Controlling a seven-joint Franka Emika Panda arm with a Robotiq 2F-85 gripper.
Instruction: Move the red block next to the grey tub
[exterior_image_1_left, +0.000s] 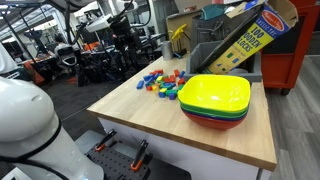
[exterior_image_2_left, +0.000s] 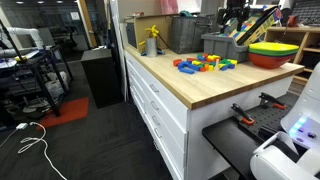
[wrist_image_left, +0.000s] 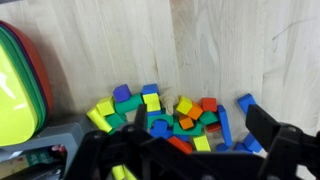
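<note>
A pile of coloured wooden blocks (exterior_image_1_left: 163, 83) lies mid-table, and it also shows in an exterior view (exterior_image_2_left: 205, 64). In the wrist view several red blocks sit in the pile; one red block (wrist_image_left: 208, 104) lies near its top right. The grey tub (exterior_image_1_left: 215, 55) stands just behind the pile with a yellow block box leaning in it. It shows too in an exterior view (exterior_image_2_left: 222, 47), and as a grey edge in the wrist view (wrist_image_left: 40, 135). My gripper (wrist_image_left: 185, 152) hangs high above the pile, open and empty, and also shows in an exterior view (exterior_image_2_left: 235, 18).
Stacked yellow, green and red bowls (exterior_image_1_left: 215, 100) stand beside the blocks near the table's front edge, and they show in the wrist view (wrist_image_left: 18, 75). Some yellow-handled tools and a dark bin (exterior_image_2_left: 185, 33) stand further along the table.
</note>
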